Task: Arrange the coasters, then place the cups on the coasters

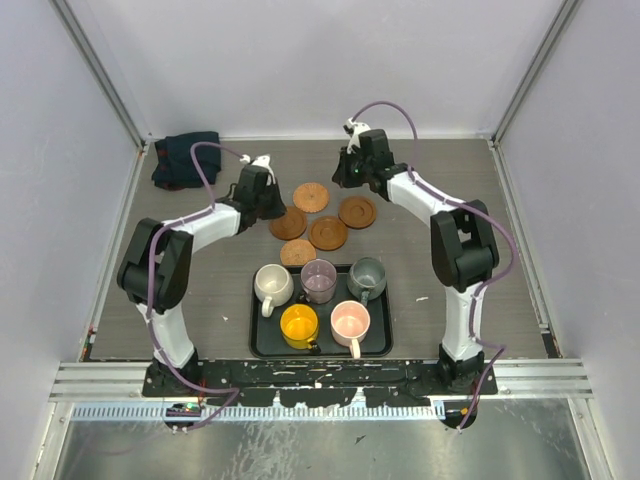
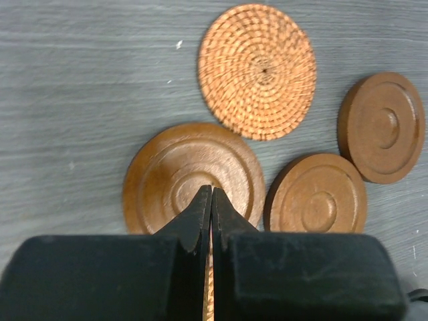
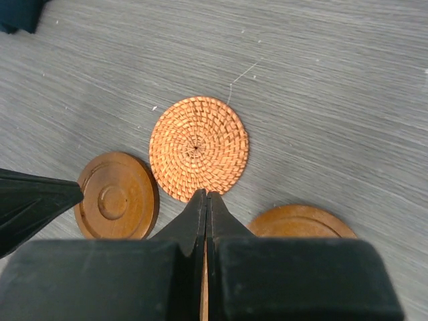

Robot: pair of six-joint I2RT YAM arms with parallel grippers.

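Observation:
Five coasters lie in a cluster on the table: a woven one (image 1: 311,196), three wooden ones (image 1: 289,224) (image 1: 328,233) (image 1: 357,211), and a second woven one (image 1: 298,252). My left gripper (image 2: 211,191) (image 1: 277,210) is shut, its tips over the wooden coaster (image 2: 190,175). My right gripper (image 3: 206,194) (image 1: 345,181) is shut, its tips in the air to the right of the woven coaster (image 3: 198,148) and beyond it. Neither holds anything. The cream (image 1: 273,285), mauve (image 1: 319,281), grey-green (image 1: 367,277), yellow (image 1: 299,326) and pink (image 1: 350,322) cups stand on the black tray (image 1: 385,345).
A dark teal cloth (image 1: 185,160) lies bunched in the far left corner. White walls and metal rails enclose the table. In the right wrist view, a black finger of the left gripper (image 3: 33,200) juts in beside a wooden coaster (image 3: 117,195).

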